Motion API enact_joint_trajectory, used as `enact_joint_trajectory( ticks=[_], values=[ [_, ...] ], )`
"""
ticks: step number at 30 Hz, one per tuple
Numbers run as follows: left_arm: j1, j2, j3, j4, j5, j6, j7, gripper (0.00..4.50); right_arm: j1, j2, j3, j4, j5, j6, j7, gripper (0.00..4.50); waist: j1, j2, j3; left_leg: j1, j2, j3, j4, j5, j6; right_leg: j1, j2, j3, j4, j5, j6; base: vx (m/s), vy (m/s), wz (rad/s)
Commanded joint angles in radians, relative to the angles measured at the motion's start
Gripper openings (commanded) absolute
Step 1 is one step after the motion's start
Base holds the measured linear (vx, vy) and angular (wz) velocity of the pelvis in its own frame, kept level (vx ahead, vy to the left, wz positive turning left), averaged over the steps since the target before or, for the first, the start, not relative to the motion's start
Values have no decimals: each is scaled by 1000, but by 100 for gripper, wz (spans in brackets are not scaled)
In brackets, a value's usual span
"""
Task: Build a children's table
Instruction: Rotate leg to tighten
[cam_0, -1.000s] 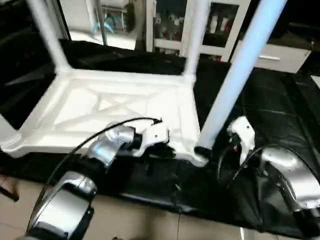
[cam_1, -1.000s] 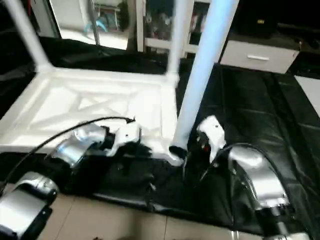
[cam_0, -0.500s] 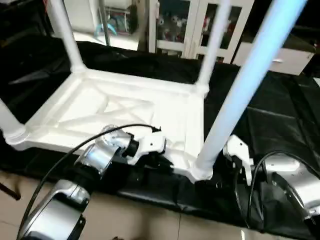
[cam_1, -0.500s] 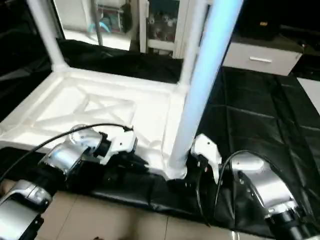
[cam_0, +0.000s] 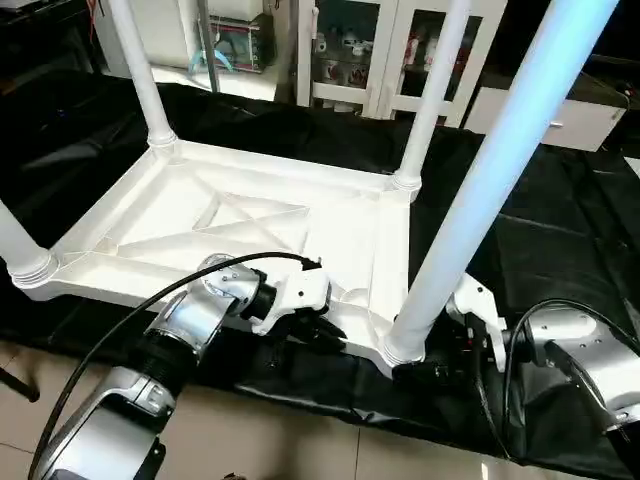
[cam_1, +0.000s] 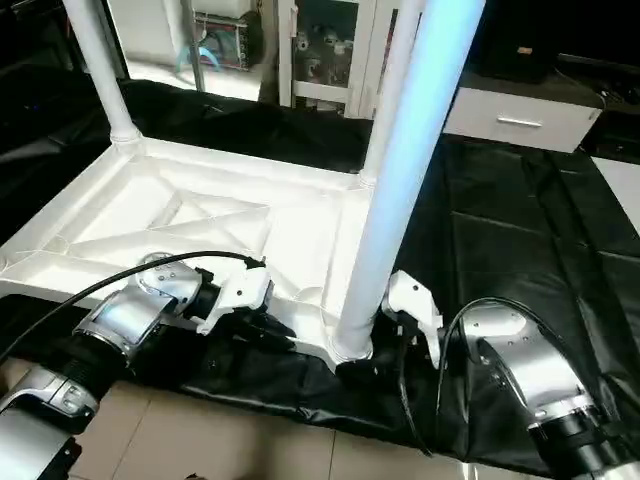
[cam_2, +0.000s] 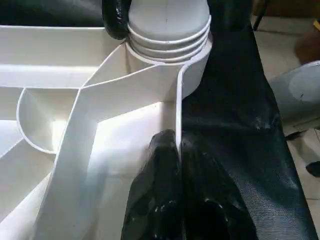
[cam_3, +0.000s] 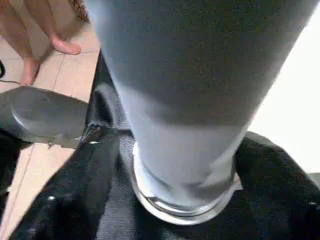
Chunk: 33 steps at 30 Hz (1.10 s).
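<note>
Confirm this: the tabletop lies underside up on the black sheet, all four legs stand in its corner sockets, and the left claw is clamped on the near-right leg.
Not quite. The left wrist view shows the left claw shut on the tabletop's thin near edge wall, short of the near-right leg. The rest holds: underside up, black sheet, four legs standing in their sockets.

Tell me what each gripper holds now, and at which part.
The left gripper is shut on the tabletop, pinching its thin near edge wall close to the corner socket. The right gripper flanks the base of the near right leg; whether it grips cannot be told.
</note>
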Motion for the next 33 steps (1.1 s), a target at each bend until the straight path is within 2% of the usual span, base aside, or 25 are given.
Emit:
enact_joint_trajectory(
  ticks=[1,5,8,14,18,19,21,22,23,25,26,27,28,29,30,32,33],
  values=[
    [10,-17,-4,-6,-17,-4,7,0,3,3,30,8,-15,-4,18,330,-1,-22,-60,0,15,10,-66,-155,102,66,-23,29,-53,-212,-233,0,0,0],
    [9,-22,-1,-10,-14,-5,21,0,-1,-3,36,18,-24,-16,33,326,0,-21,-61,2,15,10,-66,-160,100,65,-22,28,-52,-207,-236,0,0,0],
    [17,-21,0,-17,-10,-11,35,0,-8,-11,46,39,-42,-38,46,283,0,-23,-61,0,14,10,-64,-157,104,66,-22,28,-52,-207,-235,0,0,0],
    [42,-25,13,-22,-13,-18,70,0,12,-3,53,34,-57,-45,32,264,-2,-20,-62,1,15,9,-64,-155,106,66,-21,28,-51,-209,-232,0,0,0],
    [10,-65,41,32,-5,-24,162,0,12,59,10,84,-68,-42,-99,262,-2,-19,-60,-1,13,10,-66,-174,99,66,-21,28,-57,-235,-222,0,0,0],
    [6,-70,44,38,-4,-25,172,0,10,67,4,92,-70,-42,-117,262,-7,-17,-57,-1,11,9,-70,-202,85,63,-19,26,-64,-282,-209,0,0,0],
    [-41,-108,66,104,16,-20,285,0,-21,145,-56,173,-87,4,-306,261,-13,-16,-56,1,7,5,-73,-258,48,62,-19,22,-74,-382,-172,0,0,0],
    [-45,-111,67,109,17,-18,293,0,-23,151,-60,178,-88,8,-320,261,-23,-20,-57,-4,5,-1,-78,-282,26,67,-20,18,-77,-434,-143,0,0,0],
    [-75,-135,77,150,29,-11,362,0,-41,201,-95,215,-91,40,-435,261,-29,-18,-59,-4,3,-4,-78,-292,16,66,-19,17,-82,-456,-122,0,0,0],
    [-95,-153,83,179,33,-8,402,0,-52,237,-115,231,-88,62,-506,261,-41,-22,-57,-1,-2,-4,-75,-309,17,60,-16,15,-91,-491,-107,0,0,0],
    [-127,-181,88,225,44,-15,467,0,-75,294,-143,260,-92,85,-621,261,-45,-17,-57,2,-4,-3,-74,-315,19,53,-16,15,-97,-502,-106,0,0,0],
    [-135,-189,90,238,48,-17,486,0,-81,309,-151,268,-94,91,-651,261,-47,-18,-57,3,-4,-4,-74,-324,18,53,-16,13,-97,-513,-105,0,0,0],
    [-157,-208,87,269,61,-9,531,0,-102,346,-168,298,-106,91,-737,261,-55,-13,-58,-2,-7,-6,-74,-324,11,53,-15,11,-99,-528,-97,0,0,0],
    [-189,-237,87,316,84,-3,608,0,-134,396,-194,343,-128,79,-852,261,-57,-13,-63,-6,-5,-10,-75,-306,4,60,-18,9,-96,-506,-97,0,0,0],
    [-195,-242,87,324,88,-2,623,0,-139,405,-198,351,-131,76,-871,261,-57,-8,-64,-6,-5,-10,-75,-295,2,59,-17,11,-93,-482,-101,0,0,0],
    [-244,-285,98,395,115,5,761,0,-192,476,-236,428,-151,38,-1039,260,-60,-8,-67,-2,-5,-3,-72,-276,5,54,-15,15,-87,-400,-136,0,0,0],
    [-256,-294,99,412,122,4,795,0,-206,494,-245,448,-155,27,-1082,260,-60,-6,-66,-1,-4,-5,-73,-275,5,55,-14,15,-85,-385,-145,0,0,0]
  ],
)
